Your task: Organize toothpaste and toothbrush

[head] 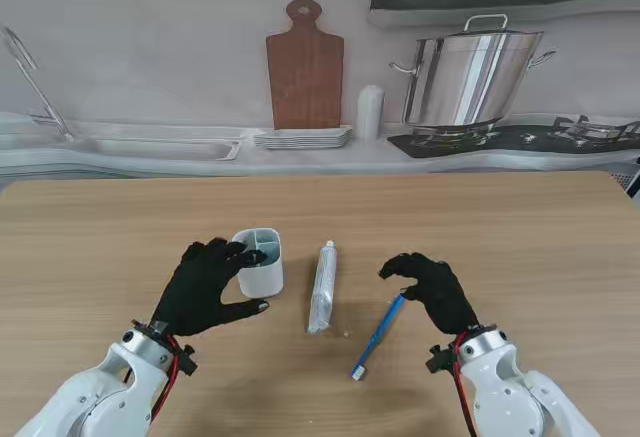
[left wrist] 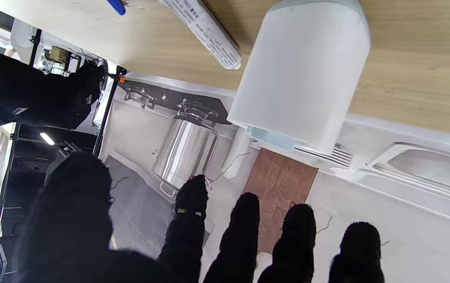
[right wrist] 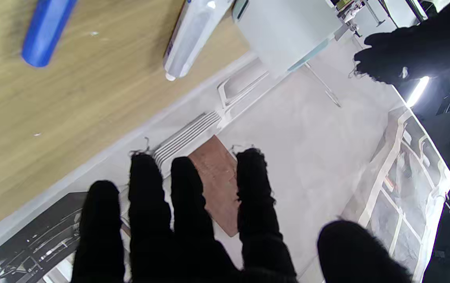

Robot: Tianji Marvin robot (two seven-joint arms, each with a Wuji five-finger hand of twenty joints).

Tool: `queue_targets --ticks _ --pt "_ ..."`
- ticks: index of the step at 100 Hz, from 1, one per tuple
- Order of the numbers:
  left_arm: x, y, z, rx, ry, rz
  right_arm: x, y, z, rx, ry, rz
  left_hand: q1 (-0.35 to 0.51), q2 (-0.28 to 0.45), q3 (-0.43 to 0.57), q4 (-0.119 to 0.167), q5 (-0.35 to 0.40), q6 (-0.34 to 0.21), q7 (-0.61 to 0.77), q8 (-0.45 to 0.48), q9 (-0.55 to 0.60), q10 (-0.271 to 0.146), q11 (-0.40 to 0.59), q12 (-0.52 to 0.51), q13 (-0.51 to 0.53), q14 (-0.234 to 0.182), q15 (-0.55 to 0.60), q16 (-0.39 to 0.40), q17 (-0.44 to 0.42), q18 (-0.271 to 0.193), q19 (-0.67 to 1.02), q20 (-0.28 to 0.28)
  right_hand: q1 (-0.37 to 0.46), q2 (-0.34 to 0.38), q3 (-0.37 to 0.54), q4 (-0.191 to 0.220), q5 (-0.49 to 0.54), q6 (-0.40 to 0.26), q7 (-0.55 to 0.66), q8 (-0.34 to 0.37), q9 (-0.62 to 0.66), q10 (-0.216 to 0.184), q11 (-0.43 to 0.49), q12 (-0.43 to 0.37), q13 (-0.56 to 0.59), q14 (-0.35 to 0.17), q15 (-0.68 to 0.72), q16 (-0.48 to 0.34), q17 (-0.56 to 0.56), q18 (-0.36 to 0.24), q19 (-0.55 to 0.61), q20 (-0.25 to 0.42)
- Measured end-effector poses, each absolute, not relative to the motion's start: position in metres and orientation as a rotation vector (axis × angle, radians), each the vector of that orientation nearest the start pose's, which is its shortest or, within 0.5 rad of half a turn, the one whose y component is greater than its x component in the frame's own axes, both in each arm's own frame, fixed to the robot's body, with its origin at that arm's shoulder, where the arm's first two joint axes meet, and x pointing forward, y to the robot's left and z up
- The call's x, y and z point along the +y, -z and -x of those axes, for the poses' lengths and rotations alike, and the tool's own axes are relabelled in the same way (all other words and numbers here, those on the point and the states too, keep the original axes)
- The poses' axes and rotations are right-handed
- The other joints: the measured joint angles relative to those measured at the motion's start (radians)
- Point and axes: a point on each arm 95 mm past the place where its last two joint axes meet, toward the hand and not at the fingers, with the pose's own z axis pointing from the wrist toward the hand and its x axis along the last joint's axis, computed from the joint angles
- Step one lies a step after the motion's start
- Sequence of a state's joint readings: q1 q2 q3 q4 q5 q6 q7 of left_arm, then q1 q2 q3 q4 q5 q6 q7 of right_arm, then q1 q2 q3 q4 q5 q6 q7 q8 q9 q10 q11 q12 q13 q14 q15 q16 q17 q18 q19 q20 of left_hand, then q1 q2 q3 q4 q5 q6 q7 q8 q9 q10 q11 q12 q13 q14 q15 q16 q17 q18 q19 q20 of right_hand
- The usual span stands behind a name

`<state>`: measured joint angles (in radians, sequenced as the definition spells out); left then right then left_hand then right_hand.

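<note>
A white three-compartment holder (head: 260,260) (left wrist: 303,74) (right wrist: 283,31) stands upright on the wooden table (head: 500,227). My left hand (head: 205,287) (left wrist: 209,243) is open beside it on its left. The fingers reach to the rim and the thumb is near the base, with a gap visible in the left wrist view. To the holder's right lies a white toothpaste tube (head: 321,287) (left wrist: 205,27) (right wrist: 193,31), cap pointing away from me. Further right, a blue toothbrush (head: 378,335) (left wrist: 115,5) (right wrist: 46,29) lies at a slant. My right hand (head: 432,292) (right wrist: 193,228) hovers open over its far end, fingers curled.
Behind the table's far edge, a counter backdrop shows a brown cutting board (head: 304,72), stacked plates (head: 302,138), a white bottle (head: 371,111), a steel pot (head: 472,75) on a hob, and a sink (head: 150,147) at the left.
</note>
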<state>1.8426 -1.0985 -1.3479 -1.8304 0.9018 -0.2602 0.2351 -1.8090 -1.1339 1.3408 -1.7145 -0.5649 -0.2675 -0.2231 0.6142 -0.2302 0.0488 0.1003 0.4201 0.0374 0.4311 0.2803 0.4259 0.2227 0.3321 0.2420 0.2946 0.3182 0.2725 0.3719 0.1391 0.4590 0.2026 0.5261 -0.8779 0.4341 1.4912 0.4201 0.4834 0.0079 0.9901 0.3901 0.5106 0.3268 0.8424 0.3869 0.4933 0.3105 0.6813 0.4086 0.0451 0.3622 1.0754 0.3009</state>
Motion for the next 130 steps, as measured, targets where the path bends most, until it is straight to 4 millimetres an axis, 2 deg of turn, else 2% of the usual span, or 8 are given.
queue_targets --ticks 34,40,49,69,105,120,126,130 --pt "-0.011 0.289 -0.327 1.402 1.889 1.035 -0.017 0.331 -0.332 -1.362 2.633 1.969 0.0 0.001 0.0 0.0 0.008 0.0 0.013 0.011 0.001 -0.01 0.0 0.011 0.048 0.0 0.003 0.015 0.023 0.0 0.021 0.029 0.0 0.0 0.0 0.0 0.031 0.0 -0.002 0.0 0.018 0.0 -0.011 0.0 0.011 0.009 0.0 0.0 0.009 0.012 0.0 0.0" --pt "-0.011 0.286 -0.326 1.416 1.874 1.004 -0.018 0.331 -0.329 -1.359 2.632 1.971 0.008 -0.003 0.0 0.009 0.008 0.0 0.034 0.02 0.011 -0.011 0.01 0.014 0.118 0.0 0.045 0.059 0.066 -0.005 0.219 0.135 0.0 0.0 0.0 -0.001 0.031 0.0 -0.002 0.001 0.018 0.0 -0.013 0.0 0.012 0.009 -0.004 0.0 0.011 0.012 0.0 0.0" --pt "-0.008 0.28 -0.327 1.511 1.787 0.91 -0.019 0.33 -0.327 -1.357 2.628 1.956 0.053 -0.071 0.024 0.059 -0.029 0.0 0.07 0.039 0.005 -0.027 0.036 0.022 0.191 -0.027 0.133 0.189 0.061 -0.117 0.72 0.218 0.0 0.0 0.0 -0.002 0.031 0.0 -0.002 0.001 0.018 0.0 -0.013 0.0 0.015 0.009 -0.005 0.001 0.013 0.015 0.0 0.001" --pt "-0.009 0.27 -0.333 1.589 1.825 0.915 -0.017 0.331 -0.328 -1.318 2.634 1.946 0.112 -0.216 0.063 0.084 -0.095 -0.007 0.109 0.051 -0.074 -0.093 0.067 0.047 0.342 -0.096 0.313 0.38 0.244 -0.253 1.183 0.219 0.0 0.0 0.0 -0.002 0.031 0.0 -0.003 0.001 0.02 0.0 -0.014 0.0 0.021 0.014 -0.005 0.01 0.017 0.023 0.0 0.001" --pt "-0.027 0.264 -0.353 1.688 1.841 0.824 -0.021 0.333 -0.323 -1.309 2.644 1.967 0.123 -0.239 0.096 0.095 -0.143 -0.034 0.14 0.062 -0.069 -0.15 0.095 0.049 0.459 -0.109 0.36 0.419 0.416 -0.268 1.286 0.149 0.0 0.0 0.0 -0.002 0.031 0.0 -0.011 0.001 0.029 0.0 -0.023 0.0 0.043 0.015 -0.005 0.015 0.047 0.037 0.003 0.002" --pt "-0.037 0.272 -0.36 1.735 1.863 0.855 -0.024 0.333 -0.32 -1.35 2.652 1.953 0.155 -0.239 0.098 0.144 -0.143 -0.034 0.143 0.063 -0.05 -0.151 0.096 0.065 0.552 -0.122 0.453 0.423 0.505 -0.285 1.372 0.1 0.0 0.0 0.0 -0.002 0.031 0.0 -0.012 0.001 0.029 0.0 -0.023 0.0 0.044 0.015 -0.005 0.024 0.059 0.04 0.004 0.003" --pt "-0.041 0.275 -0.362 1.768 1.859 0.85 -0.024 0.332 -0.32 -1.358 2.653 1.945 0.116 -0.268 0.307 0.189 -0.143 -0.034 0.147 0.064 -0.05 -0.151 0.097 0.072 0.552 -0.123 0.459 0.423 0.514 -0.292 1.382 0.078 0.0 0.0 0.0 -0.002 0.027 -0.001 -0.012 0.001 0.029 0.0 -0.023 0.0 0.044 0.015 -0.005 0.024 0.061 0.041 0.011 0.004" --pt "-0.044 0.277 -0.365 1.781 1.861 0.846 -0.024 0.331 -0.32 -1.368 2.652 1.935 0.051 -0.299 0.533 0.101 -0.143 -0.036 0.153 0.064 -0.05 -0.153 0.097 0.072 0.552 -0.123 0.464 0.423 0.514 -0.292 1.384 0.072 0.0 0.0 0.0 -0.002 0.021 -0.005 -0.02 0.001 0.029 0.0 -0.023 0.0 0.044 0.015 -0.005 0.024 0.062 0.041 0.013 0.004"
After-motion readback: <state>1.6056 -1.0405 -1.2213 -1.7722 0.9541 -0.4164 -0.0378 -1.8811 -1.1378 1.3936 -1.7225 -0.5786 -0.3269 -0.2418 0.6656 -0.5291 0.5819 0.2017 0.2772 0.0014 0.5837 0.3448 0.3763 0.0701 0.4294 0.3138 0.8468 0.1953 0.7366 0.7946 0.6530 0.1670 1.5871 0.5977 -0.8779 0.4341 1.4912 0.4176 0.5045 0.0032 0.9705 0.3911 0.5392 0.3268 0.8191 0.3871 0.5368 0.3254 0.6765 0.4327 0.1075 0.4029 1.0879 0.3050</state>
